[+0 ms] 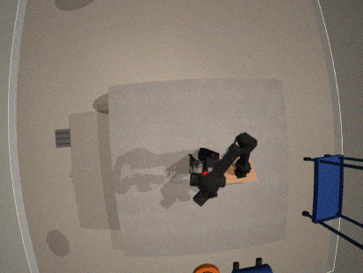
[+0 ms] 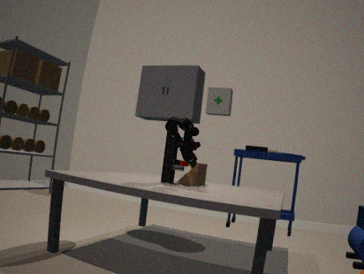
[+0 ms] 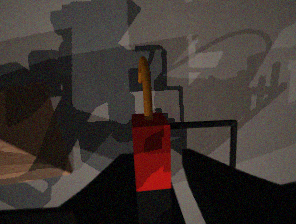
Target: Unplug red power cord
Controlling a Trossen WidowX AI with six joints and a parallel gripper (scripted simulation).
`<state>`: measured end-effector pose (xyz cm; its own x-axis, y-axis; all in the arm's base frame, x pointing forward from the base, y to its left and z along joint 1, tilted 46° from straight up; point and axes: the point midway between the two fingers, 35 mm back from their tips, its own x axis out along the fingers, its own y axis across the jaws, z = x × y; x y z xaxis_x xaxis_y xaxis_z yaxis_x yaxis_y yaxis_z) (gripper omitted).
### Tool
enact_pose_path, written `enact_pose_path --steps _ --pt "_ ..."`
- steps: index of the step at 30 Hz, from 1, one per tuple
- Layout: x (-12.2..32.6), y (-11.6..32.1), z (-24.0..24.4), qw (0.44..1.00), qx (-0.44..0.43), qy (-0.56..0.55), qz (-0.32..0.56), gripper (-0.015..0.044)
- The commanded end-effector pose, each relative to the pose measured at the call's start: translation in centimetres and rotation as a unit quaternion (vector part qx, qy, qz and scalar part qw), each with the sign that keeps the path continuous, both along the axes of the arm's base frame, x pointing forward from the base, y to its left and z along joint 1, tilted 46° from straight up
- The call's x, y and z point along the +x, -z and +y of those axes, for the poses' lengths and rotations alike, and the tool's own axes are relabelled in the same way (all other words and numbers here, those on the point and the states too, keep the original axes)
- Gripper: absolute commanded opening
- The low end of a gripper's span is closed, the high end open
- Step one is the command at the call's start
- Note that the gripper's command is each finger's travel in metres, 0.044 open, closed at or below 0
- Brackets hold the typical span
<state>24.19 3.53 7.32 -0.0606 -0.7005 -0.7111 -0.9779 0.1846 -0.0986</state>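
Observation:
The red plug (image 3: 152, 162) stands between the two black fingers in the wrist view, with a short orange-brown cord (image 3: 147, 100) rising from its far end. It is also a small red spot from above (image 1: 204, 173) and from the side (image 2: 183, 163), above the table top. My gripper (image 3: 155, 158) is open around the plug, its fingers still close on both sides. A pale strip of background shows beside the right finger. The power strip is not clearly made out, and whether the plug sits in a socket cannot be told.
A wooden wedge (image 1: 242, 177) (image 2: 200, 174) (image 3: 30, 135) stands close beside the hand. A thin black frame (image 3: 205, 123) reaches right of the plug. The arm's dark post (image 2: 169, 156) is near on the table (image 1: 176, 106) (image 2: 110, 187).

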Motion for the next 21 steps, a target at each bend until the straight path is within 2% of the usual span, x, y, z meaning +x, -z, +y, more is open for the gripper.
enact_pose_path --steps 1,9,13,21 --pt "-0.07 0.23 -0.38 1.0 -0.002 -0.002 0.001 0.016" --pt "-0.12 0.74 -0.9 1.0 -0.003 -0.002 0.001 0.016" --pt "-0.06 0.6 -0.68 1.0 0.0 0.0 0.0 0.0055" --pt "-0.06 0.6 -0.68 1.0 0.0 0.0 0.0 0.0002"
